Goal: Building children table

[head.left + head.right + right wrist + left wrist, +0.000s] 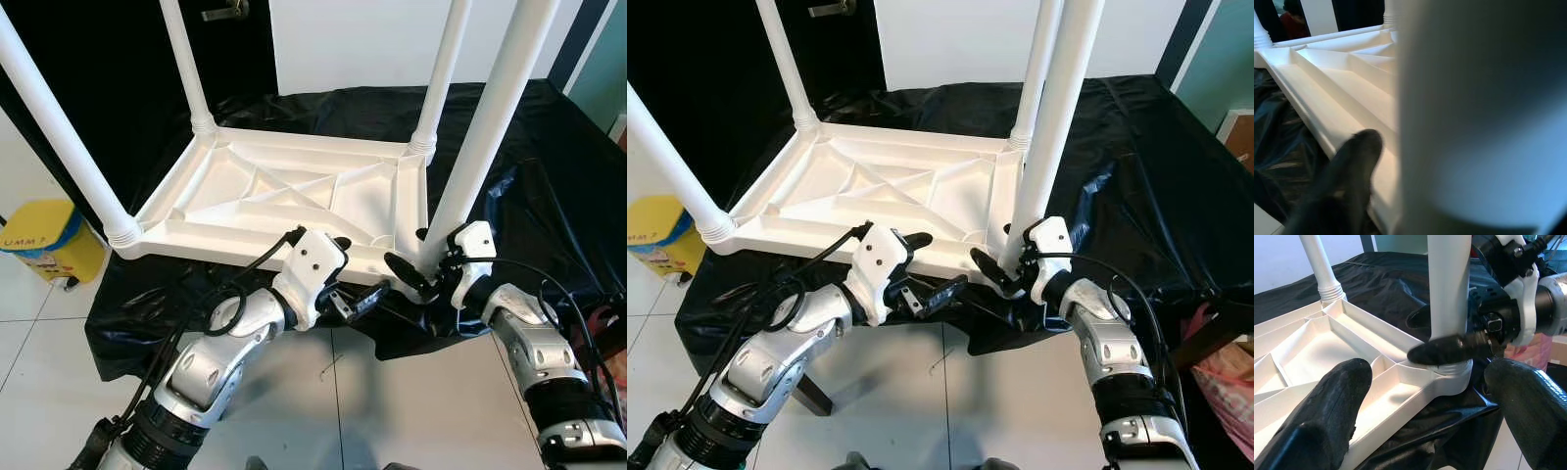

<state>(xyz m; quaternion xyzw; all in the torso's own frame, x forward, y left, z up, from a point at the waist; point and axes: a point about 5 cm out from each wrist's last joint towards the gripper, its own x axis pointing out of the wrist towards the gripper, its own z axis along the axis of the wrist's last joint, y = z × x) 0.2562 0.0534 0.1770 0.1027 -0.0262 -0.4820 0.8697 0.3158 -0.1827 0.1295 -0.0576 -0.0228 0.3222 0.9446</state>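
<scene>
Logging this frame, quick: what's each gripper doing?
Left gripper: open, holding nothing.
Right gripper: open around the near-right table leg, at its base.

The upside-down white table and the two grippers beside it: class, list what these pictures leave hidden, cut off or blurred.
- Tops of the four legs: cut off by the upper edge of the eye views.
- Joint of the near-right leg with the tabletop: in the right wrist view, a blurred white mass, too close to focus.
- Right gripper: one finger crosses the leg; contact unclear.
- Yellow bin: cut by the left edge.
</scene>
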